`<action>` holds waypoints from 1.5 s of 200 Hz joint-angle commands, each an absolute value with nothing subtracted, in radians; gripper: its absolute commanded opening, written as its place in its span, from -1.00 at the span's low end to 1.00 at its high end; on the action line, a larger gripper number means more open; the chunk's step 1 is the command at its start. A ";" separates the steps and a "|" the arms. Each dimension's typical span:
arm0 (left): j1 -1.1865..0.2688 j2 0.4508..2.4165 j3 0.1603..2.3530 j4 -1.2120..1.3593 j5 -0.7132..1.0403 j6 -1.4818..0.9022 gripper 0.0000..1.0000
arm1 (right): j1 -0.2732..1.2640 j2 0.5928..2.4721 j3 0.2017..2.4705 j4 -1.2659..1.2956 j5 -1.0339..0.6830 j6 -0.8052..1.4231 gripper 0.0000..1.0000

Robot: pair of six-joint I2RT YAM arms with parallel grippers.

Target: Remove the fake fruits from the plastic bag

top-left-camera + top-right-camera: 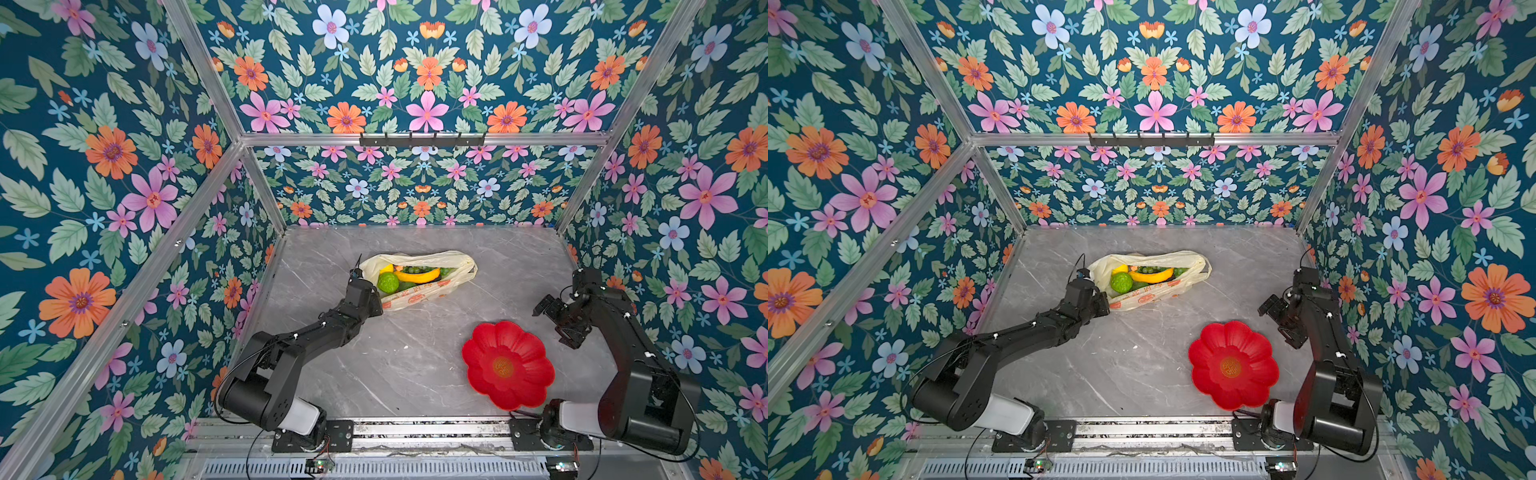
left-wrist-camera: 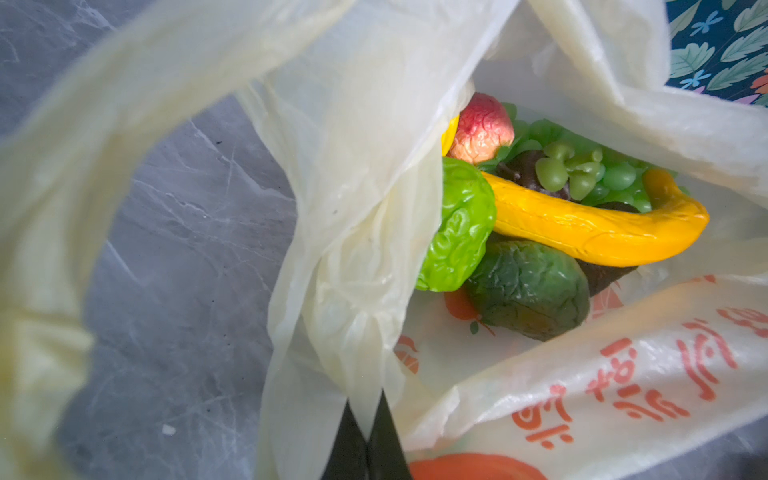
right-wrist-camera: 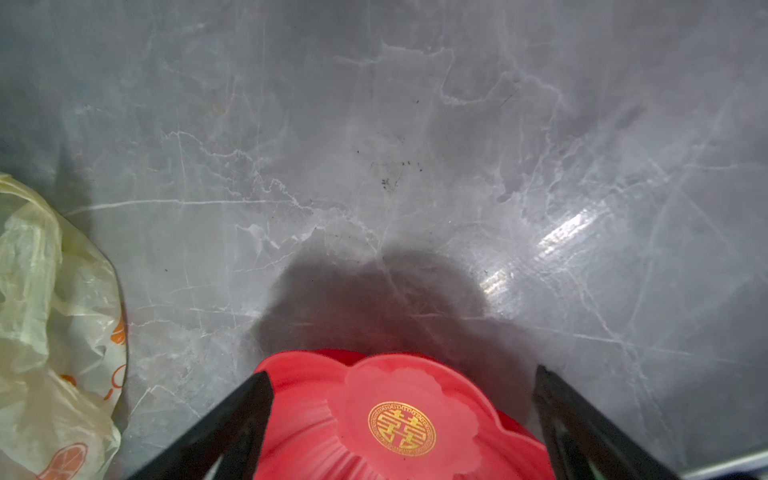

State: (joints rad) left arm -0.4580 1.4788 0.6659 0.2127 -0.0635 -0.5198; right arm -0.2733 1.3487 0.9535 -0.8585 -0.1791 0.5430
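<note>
- plastic bag [image 1: 415, 296] sits at the far middle of the desk [image 1: 395, 353]. Its mouth is open and the contents show in both top views. All the fake fruits [image 1: 1142, 276] I can see are inside, none out yet.
- left gripper [image 2: 368, 419]: jaws together, clamped on a fold of film at the bag's left end. My read is that it holds the rim up so the mouth gapes, and it anchors the bag for the other arm.
- right gripper [image 3: 403, 372]: jaws wide apart and empty, hovering over the red flower-shaped dish [image 1: 523, 345] at near right, well apart from the bag. It is probably staged to reach in, with the dish as the drop spot.
- Stack in the left wrist view:
  - the banana [image 2: 582, 232] arches across the top
  - the lime-green bumpy fruit [image 2: 457, 224] touches the banana's end
  - the dark green avocado [image 2: 528, 286] is tucked under the banana
  - the grape bunch [image 2: 619, 176] and the mangosteen [image 2: 515, 170] lie behind it
  - the pink-red fruit [image 2: 482, 129] is deepest
- Bag: thin, translucent pale-yellow film, crinkled, with orange print. A slack loop handle [image 2: 62, 208] blurs close to the lens.
- Fruits: glossy moulded plastic, rounded and slick.
- Dish: glossy, rigid-looking red, with scalloped petals and a gold emblem in the centre.
- Desk: smooth, grey, marble-look, reflective.
- Risk: the limp film likely collapses if released. The banana looks like the easiest first pick.
</note>
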 commanded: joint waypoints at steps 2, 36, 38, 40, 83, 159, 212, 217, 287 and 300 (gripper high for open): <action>-0.457 1.476 0.665 0.216 -0.072 -0.508 -1.00 | -0.277 1.398 0.936 -0.813 -0.179 0.523 0.99; -0.457 1.477 0.664 0.216 -0.075 -0.508 -1.00 | -0.249 1.471 0.897 -0.763 -0.202 0.540 0.98; -0.457 1.477 0.665 0.216 -0.075 -0.508 -1.00 | -0.244 1.472 0.896 -0.762 -0.201 0.541 0.99; -0.457 1.476 0.665 0.216 -0.075 -0.507 -1.00 | -0.239 1.475 0.894 -0.761 -0.199 0.541 0.99; -0.457 1.480 0.666 0.216 -0.077 -0.505 -1.00 | -0.131 1.506 0.874 -0.770 -0.146 0.548 0.99; -0.458 1.497 0.670 0.222 -0.063 -0.508 -1.00 | -0.076 1.425 0.811 -0.777 -0.146 0.578 0.99; -0.457 1.491 0.666 0.221 -0.068 -0.508 -1.00 | 0.008 1.341 0.895 -0.898 0.018 0.578 0.98; -0.458 1.490 0.666 0.221 -0.070 -0.508 -1.00 | 0.043 1.329 0.902 -0.922 0.041 0.584 0.99; -0.458 1.496 0.670 0.221 -0.066 -0.506 -1.00 | 0.355 1.248 0.883 -0.969 0.040 0.727 0.95; -0.456 1.497 0.670 0.220 -0.067 -0.506 -1.00 | 0.398 1.275 0.873 -0.917 -0.014 0.733 0.95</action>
